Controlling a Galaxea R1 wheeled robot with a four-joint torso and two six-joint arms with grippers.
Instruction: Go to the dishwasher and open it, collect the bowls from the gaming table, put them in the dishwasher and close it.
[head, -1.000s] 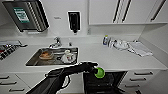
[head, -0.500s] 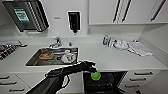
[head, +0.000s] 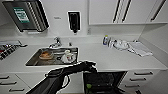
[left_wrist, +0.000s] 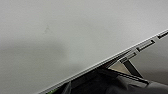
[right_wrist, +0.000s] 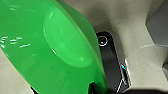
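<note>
While the left arm (head: 62, 75) reaches from the lower left across the front edge of the white counter (head: 112, 58), its dark gripper (head: 90, 68) hangs just above the open dishwasher (head: 105, 81); whether its fingers are apart or closed cannot be told. The dishwasher sits under the counter between a white cabinet front below the sink (head: 53, 57) and a stack of white drawers (head: 141, 77), its dark racked interior facing up and forward toward the robot. A small green shape, one of the bowls (head: 89, 86), lies low in the rack near the opening's left side, below the gripper and apart from it. In the right wrist view a wide bright green bowl (right_wrist: 45, 50) looms very close, tilted, its open inside turned toward the camera and its rim running diagonally over a speckled beige floor (right_wrist: 130, 32); the right gripper's grip on it cannot be made out. The left wrist view looks along the counter's pale surface (left_wrist: 62, 37), whose straight edge runs diagonally above the dark dishwasher cavity (left_wrist: 105, 82), with drawer handles (left_wrist: 145, 45) beyond. Open counter lies to the right of the sink, up to bottles (head: 107, 40) and a cloth (head: 140, 48) by the wall.
</note>
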